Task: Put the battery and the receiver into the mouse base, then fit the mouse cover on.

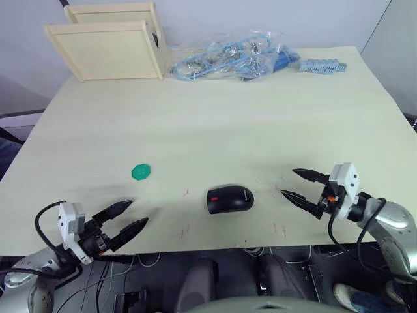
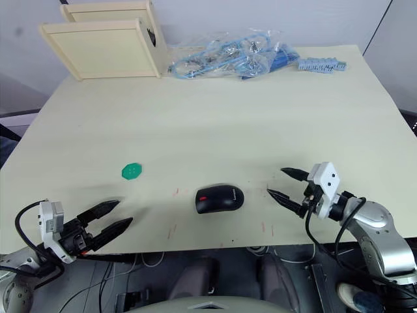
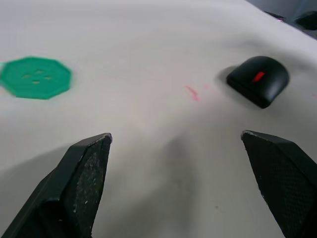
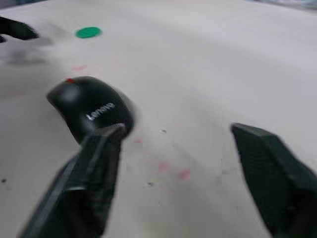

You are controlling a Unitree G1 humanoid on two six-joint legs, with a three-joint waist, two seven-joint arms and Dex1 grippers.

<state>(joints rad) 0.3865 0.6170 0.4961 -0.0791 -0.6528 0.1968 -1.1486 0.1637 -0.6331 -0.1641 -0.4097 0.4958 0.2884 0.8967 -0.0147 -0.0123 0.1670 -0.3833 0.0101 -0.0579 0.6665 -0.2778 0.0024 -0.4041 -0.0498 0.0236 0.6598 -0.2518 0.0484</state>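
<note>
**Mouse closed up near table's front edge, both grippers clear**

Apparently at the last step or just past it: glossy black arched mouse cover (image 1: 229, 197) with red scroll wheel seated over the black oval mouse base, the two reading as one closed mouse. Base itself hidden beneath the cover; battery and receiver nowhere to be made out, presumably inside, though not checkable from here.

Positioned near the front edge of the pale cream table (image 1: 215, 111), at about 6 o'clock from table centre. Small green octagonal disc (image 1: 141, 171) at roughly 10 o'clock from the mouse, well apart. Tangle of blue cables in clear bags (image 1: 234, 59) and light wooden box (image 1: 114, 39) far off at 12 and 11 o'clock.

Left gripper (image 1: 126, 218) at 8 o'clock from the mouse, black fingers spread apart, nothing between them. Right gripper (image 1: 298, 186) at 3 o'clock, near the mouse but not touching, fingers likewise apart and empty.

Next move, if any: check that the cover sits flush all round, perhaps press down gently on its top; otherwise hold both arms clear.
</note>
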